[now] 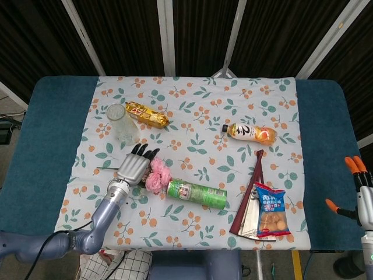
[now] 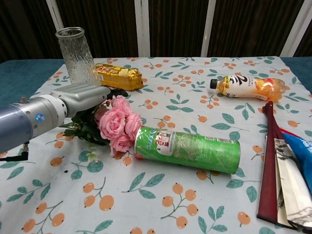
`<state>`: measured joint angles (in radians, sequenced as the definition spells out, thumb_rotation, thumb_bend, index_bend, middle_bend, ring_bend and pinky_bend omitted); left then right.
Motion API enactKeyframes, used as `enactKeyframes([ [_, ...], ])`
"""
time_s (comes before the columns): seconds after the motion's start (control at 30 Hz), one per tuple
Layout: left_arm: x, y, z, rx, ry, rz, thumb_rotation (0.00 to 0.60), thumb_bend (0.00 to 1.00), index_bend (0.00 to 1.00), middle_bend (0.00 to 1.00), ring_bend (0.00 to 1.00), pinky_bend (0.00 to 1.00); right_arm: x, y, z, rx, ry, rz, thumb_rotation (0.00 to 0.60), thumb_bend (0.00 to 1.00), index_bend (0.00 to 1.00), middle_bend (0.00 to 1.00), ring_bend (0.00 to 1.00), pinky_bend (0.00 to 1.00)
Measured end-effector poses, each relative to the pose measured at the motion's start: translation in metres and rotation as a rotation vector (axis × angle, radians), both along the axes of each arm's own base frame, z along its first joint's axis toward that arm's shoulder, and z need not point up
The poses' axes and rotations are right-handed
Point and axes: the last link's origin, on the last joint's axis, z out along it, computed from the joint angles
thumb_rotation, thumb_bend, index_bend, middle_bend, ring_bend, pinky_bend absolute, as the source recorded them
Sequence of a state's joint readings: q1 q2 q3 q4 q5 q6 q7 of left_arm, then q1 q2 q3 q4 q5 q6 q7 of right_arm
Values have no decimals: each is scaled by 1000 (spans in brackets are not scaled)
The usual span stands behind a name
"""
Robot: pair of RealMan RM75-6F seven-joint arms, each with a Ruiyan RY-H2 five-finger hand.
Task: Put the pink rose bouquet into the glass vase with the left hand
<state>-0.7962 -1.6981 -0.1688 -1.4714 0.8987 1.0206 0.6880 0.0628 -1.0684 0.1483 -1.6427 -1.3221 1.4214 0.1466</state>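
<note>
The pink rose bouquet (image 1: 156,174) (image 2: 118,126) lies on the floral cloth, its blooms against the end of a green chip can (image 1: 197,194) (image 2: 187,148). My left hand (image 1: 135,166) (image 2: 83,97) lies over the bouquet's leaves and stems and hides most of them; its fingers stretch forward, not closed round the stems. The glass vase (image 1: 121,123) (image 2: 77,56) stands upright just behind the hand, empty. My right hand (image 1: 361,192) hangs off the table's right edge, fingers apart, holding nothing.
A gold snack pack (image 1: 147,114) (image 2: 118,76) lies beside the vase. An orange drink bottle (image 1: 252,133) (image 2: 246,87) lies at the right. A folded fan (image 1: 250,195) (image 2: 273,165) and a blue snack bag (image 1: 271,213) lie at the front right.
</note>
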Motion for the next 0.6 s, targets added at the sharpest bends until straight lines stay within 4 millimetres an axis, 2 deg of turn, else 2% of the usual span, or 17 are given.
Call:
enactKeyframes([
  [0.27, 3, 6, -9, 73, 70, -48, 600, 386, 382, 518, 265, 155, -2, 0, 2, -24, -22, -4, 600, 155, 107, 0, 0, 0],
  [0.47, 9, 8, -7, 116, 57, -85, 600, 394, 414, 550, 276, 162, -1, 1, 2, -32, -31, -2, 600, 155, 107, 0, 0, 0],
  [0.6, 20, 7, 1, 130, -28, -100, 600, 395, 419, 553, 276, 171, -2, 0, 1, -30, -36, -7, 600, 156, 107, 0, 0, 0],
])
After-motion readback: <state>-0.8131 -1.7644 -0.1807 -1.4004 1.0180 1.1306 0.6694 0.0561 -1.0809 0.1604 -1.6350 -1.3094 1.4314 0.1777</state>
